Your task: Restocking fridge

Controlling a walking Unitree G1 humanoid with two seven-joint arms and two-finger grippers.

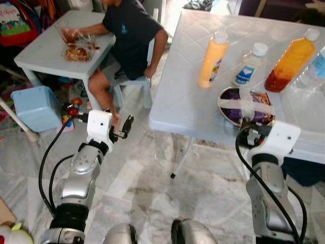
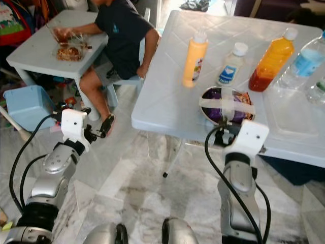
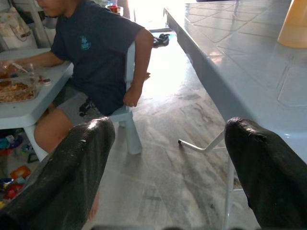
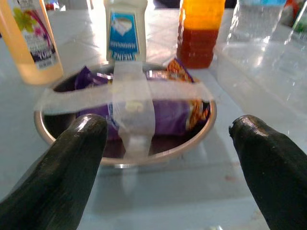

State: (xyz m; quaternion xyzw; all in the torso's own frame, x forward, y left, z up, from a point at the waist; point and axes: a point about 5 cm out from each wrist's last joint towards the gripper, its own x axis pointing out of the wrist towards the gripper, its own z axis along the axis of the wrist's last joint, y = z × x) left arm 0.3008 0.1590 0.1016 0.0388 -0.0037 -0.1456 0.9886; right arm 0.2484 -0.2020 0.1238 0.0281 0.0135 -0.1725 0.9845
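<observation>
A steel bowl (image 1: 246,105) holding purple snack packets, crossed with white tape, sits near the front edge of the white table (image 1: 183,101). Behind it stand a yellow squeeze bottle (image 1: 212,60), a white mayonnaise bottle (image 1: 250,64), an orange juice bottle (image 1: 292,60) and a clear water bottle (image 1: 316,71). My right gripper (image 4: 168,128) is open at the table's front edge, level with the bowl and just short of it, its fingers (image 4: 81,143) apart on either side. My left gripper (image 3: 168,132) is open over the floor, left of the table, holding nothing.
A person (image 1: 129,35) sits on a small chair at a low white table (image 1: 45,51) at the upper left, eating. A light blue bin (image 1: 35,107) and toys (image 1: 71,108) lie on the floor there. A thin table leg (image 1: 183,160) slants down between my arms.
</observation>
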